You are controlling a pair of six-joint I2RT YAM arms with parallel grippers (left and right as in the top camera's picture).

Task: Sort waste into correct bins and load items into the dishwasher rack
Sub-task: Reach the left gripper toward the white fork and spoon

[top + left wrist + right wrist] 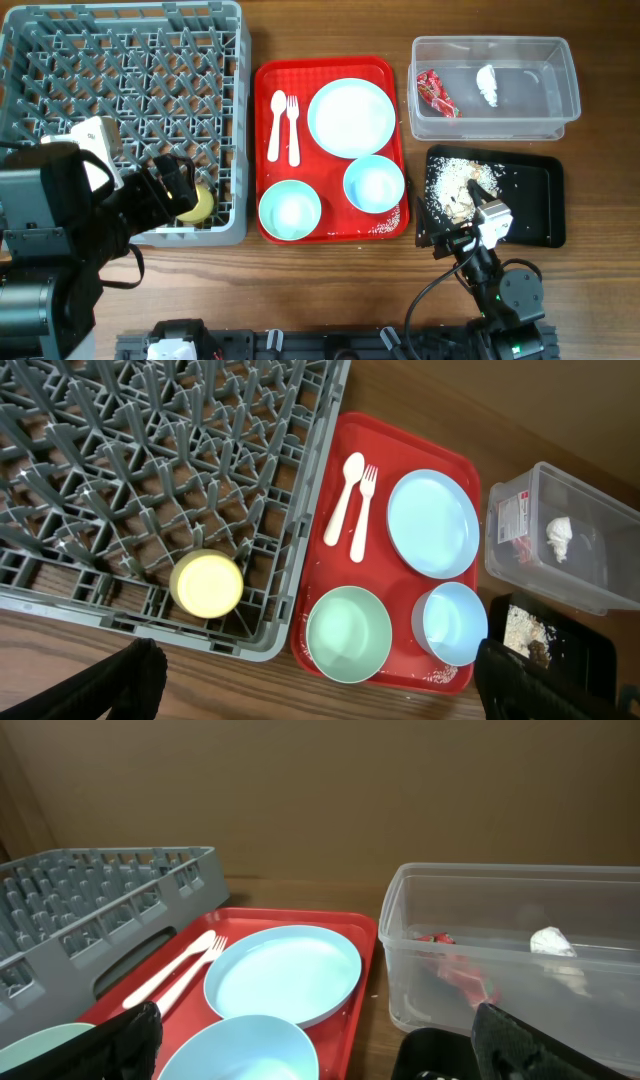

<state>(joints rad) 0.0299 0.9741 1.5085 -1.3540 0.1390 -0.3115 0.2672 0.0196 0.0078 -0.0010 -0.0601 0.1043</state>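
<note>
A big square grey plastic rack (pixel 120 100) with pegs sits on the left of the wooden table. A small yellow cup (pixel 207 583) stands inside it, in the near corner beside the red tray. The left gripper (pixel 180 185) hangs over that cup with its two black fingers (pixel 120 685) spread wide and nothing between them. Next to the rack lies a flat red plastic serving tray (pixel 325 170). On it are a white plastic spoon (pixel 275 125) and a white plastic fork (pixel 292 125) side by side, a round pale-blue plate (pixel 351 118), a pale green bowl (pixel 290 210) and a pale blue bowl (pixel 374 184). A few rice bits (pixel 385 225) lie in the tray's near right corner. On the right, a clear plastic tub (pixel 490 42) holds a shiny red snack wrapper (pixel 436 93) and a crumpled white tissue wad (pixel 488 85). The tub has a white sticker (pixel 515 520) with red print on its side, too small to read, and the wrapper's writing cannot be read either. Just in front of the tub is a shallow black tray (pixel 535 200) with whitish-brown food scraps (pixel 455 180) in its left part. The right gripper (pixel 478 205) hangs over that left part, opened wide and holding nothing.
</note>
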